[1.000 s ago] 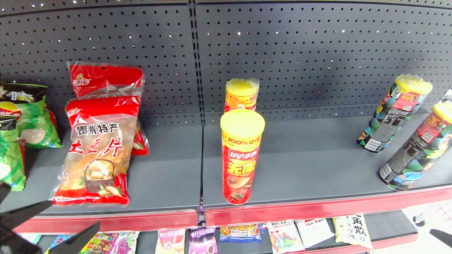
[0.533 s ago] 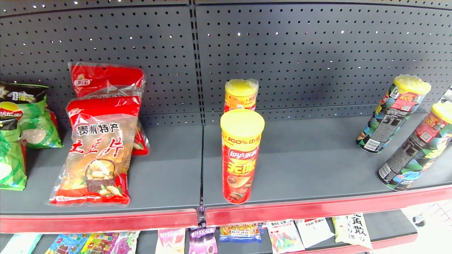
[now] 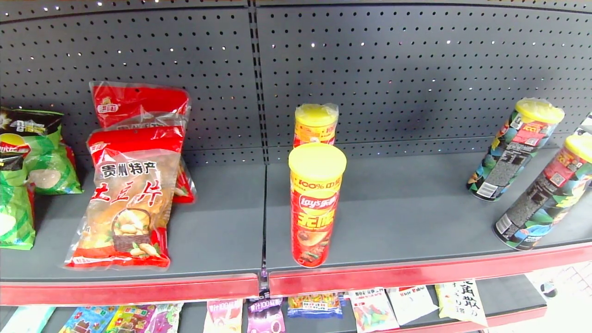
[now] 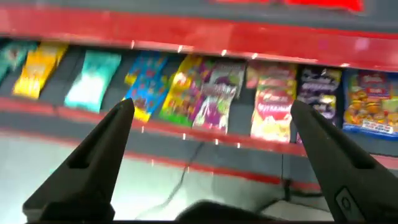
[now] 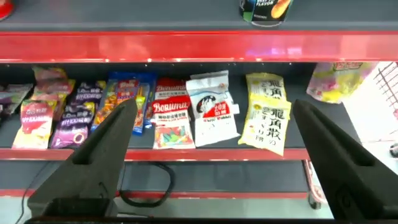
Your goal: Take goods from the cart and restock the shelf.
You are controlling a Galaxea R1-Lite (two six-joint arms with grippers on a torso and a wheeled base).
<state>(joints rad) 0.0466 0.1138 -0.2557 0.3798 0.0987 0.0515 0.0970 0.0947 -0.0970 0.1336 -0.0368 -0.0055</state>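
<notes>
The grey shelf (image 3: 397,217) has a red front lip. On it stand two red chip tubes with yellow lids (image 3: 316,203), one behind the other, red potato-chip bags (image 3: 127,199) at left, green bags (image 3: 23,171) at far left, and two dark patterned tubes (image 3: 515,148) at right. My left gripper (image 4: 211,118) is open and holds nothing, facing the lower shelf's candy packets (image 4: 199,93). My right gripper (image 5: 214,115) is open too, nothing between its fingers, facing the lower shelf's packets (image 5: 211,109).
A lower shelf (image 3: 508,296) holds several small snack packets. Bare shelf lies between the red tubes and the patterned tubes. A black cable (image 5: 149,186) lies on the floor under the shelves. A perforated back panel (image 3: 370,69) closes the rear.
The left gripper's fingertips at the head view's lower left and the right fingertip at its lower right edge have dropped out of that view. The goods have not moved.
</notes>
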